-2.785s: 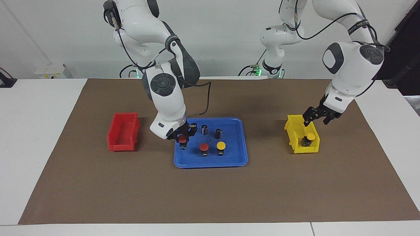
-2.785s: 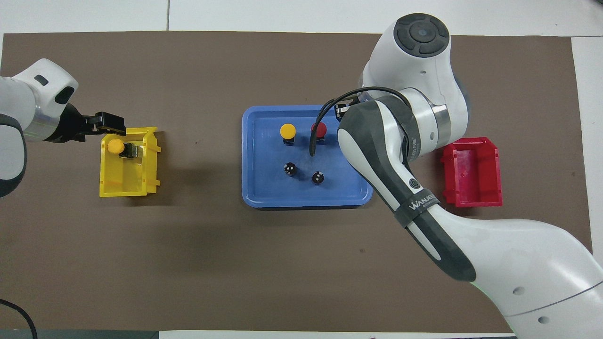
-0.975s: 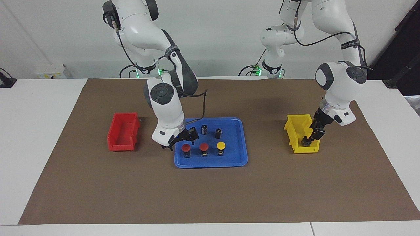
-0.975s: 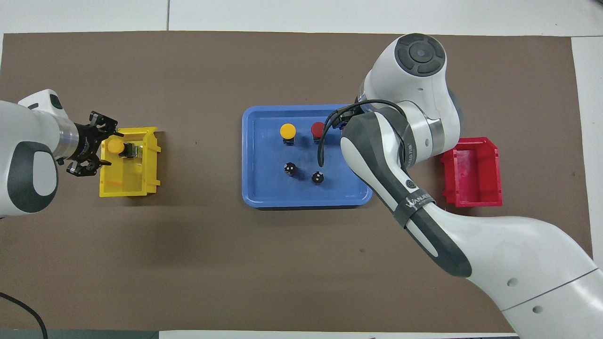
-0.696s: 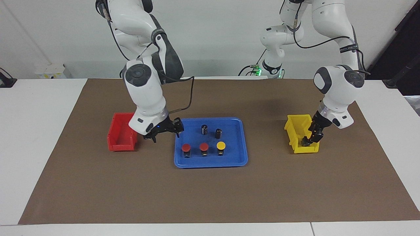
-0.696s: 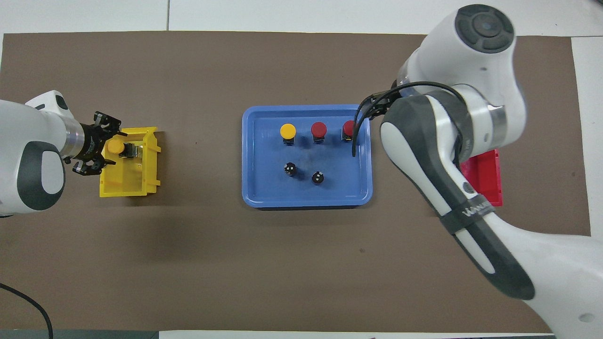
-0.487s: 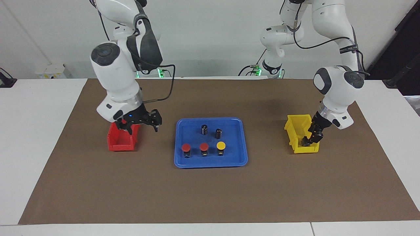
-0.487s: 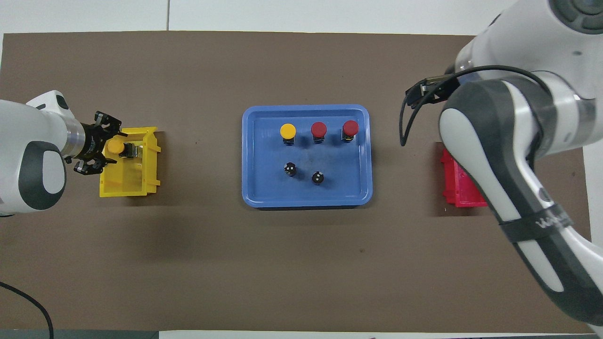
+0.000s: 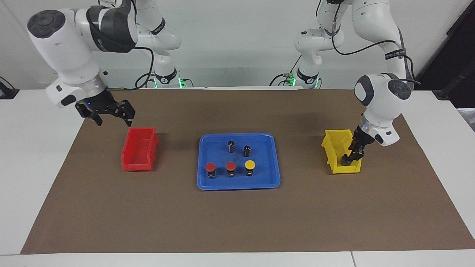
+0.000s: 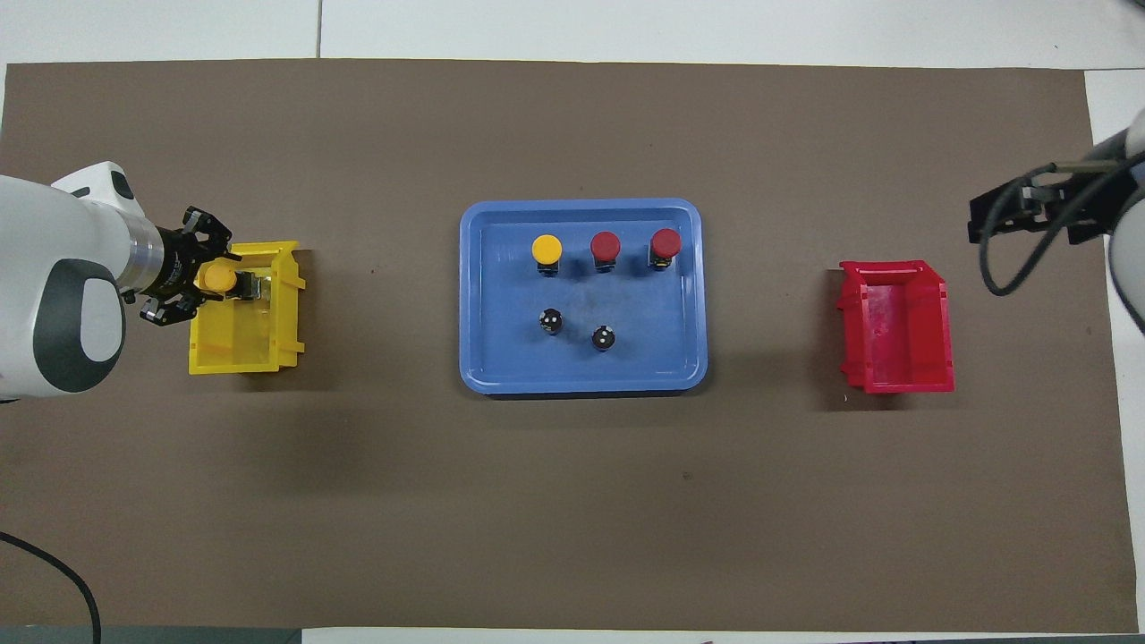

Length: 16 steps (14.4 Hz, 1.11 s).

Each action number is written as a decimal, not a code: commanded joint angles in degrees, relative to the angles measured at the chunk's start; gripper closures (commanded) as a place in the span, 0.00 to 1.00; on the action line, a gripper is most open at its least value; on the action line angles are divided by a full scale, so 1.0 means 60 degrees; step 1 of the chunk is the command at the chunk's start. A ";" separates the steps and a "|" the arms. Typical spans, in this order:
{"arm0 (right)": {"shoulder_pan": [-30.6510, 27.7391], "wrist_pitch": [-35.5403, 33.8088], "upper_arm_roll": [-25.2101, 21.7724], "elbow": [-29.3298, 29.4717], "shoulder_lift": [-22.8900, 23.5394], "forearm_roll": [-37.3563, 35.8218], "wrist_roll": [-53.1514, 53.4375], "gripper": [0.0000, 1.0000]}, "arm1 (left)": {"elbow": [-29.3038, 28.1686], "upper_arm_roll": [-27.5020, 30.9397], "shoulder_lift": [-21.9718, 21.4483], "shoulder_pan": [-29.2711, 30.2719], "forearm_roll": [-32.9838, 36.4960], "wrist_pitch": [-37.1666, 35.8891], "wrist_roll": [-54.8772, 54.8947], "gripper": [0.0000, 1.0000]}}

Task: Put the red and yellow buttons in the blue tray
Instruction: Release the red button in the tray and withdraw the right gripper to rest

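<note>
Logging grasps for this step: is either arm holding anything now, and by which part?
The right pincer is open and empty, raised beside the red bin. The left pincer is down at the yellow button in the yellow bin; a hold cannot be told.

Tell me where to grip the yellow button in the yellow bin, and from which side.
Grip the short black body just under the round cap of the yellow plastic push-button, coming steeply from above. It seems to lie tipped over inside the small yellow plastic bin, whose walls block any sideways approach. The left hand is down in that bin.
</note>
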 commanded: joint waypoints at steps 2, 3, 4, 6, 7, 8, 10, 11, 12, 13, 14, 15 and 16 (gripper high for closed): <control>-0.0222 -0.0558 -0.0291 -0.0698 -0.0986 -0.0066 -0.0308 0.00 | 0.0186 0.0057 0.0129 -0.0073 0.0220 -0.0222 -0.0209 0.49; -0.0222 -0.0718 -0.0497 -0.0595 -0.1015 -0.0066 -0.0309 0.00 | 0.0171 0.0057 0.0129 -0.0073 0.0220 -0.0207 -0.0209 0.49; -0.0164 -0.1024 -0.0571 -0.0507 -0.1001 -0.0066 -0.0251 0.00 | 0.0171 0.0057 0.0129 -0.0059 0.0220 -0.0192 -0.0209 0.49; -0.0149 -0.0984 -0.0645 -0.0419 -0.0971 -0.0037 -0.0178 0.00 | 0.0142 0.0057 0.0129 -0.0029 0.0220 -0.0163 -0.0194 0.49; -0.0149 -0.0853 -0.0631 -0.0404 -0.0971 -0.0037 -0.0191 0.00 | 0.0127 0.0057 0.0129 -0.0015 0.0220 -0.0163 -0.0180 0.49; -0.0149 -0.0823 -0.0631 -0.0389 -0.0986 -0.0037 -0.0206 0.00 | 0.0127 0.0057 0.0129 0.0029 0.0220 -0.0148 -0.0180 0.49; -0.0135 -0.0721 -0.0631 -0.0521 -0.1000 -0.0008 -0.0163 0.00 | 0.0083 0.0057 0.0129 0.0044 0.0220 -0.0119 -0.0180 0.49; -0.0135 -0.0546 -0.0616 -0.0521 -0.0986 -0.0008 -0.0191 0.00 | 0.0083 0.0057 0.0129 0.0044 0.0220 -0.0119 -0.0165 0.49; -0.0106 -0.0559 -0.0601 -0.0521 -0.0986 -0.0008 -0.0191 0.00 | 0.0083 0.0057 0.0129 0.0044 0.0220 -0.0119 -0.0165 0.49; -0.0105 -0.0559 -0.0601 -0.0521 -0.0986 -0.0008 -0.0206 0.00 | 0.0069 0.0057 0.0129 0.0044 0.0220 -0.0119 -0.0165 0.49; -0.0105 -0.0559 -0.0601 -0.0521 -0.1044 -0.0008 -0.0177 0.00 | 0.0069 0.0057 0.0129 0.0044 0.0220 -0.0119 -0.0151 0.49; -0.0033 -0.0559 -0.0601 -0.0521 -0.1044 -0.0008 -0.0191 0.00 | 0.0069 0.0057 0.0129 0.0044 0.0220 -0.0133 -0.0150 0.54; -0.0018 -0.0486 -0.0645 -0.0521 -0.1015 -0.0008 -0.0249 0.00 | 0.0069 0.0057 0.0129 0.0044 0.0220 -0.0134 -0.0150 0.63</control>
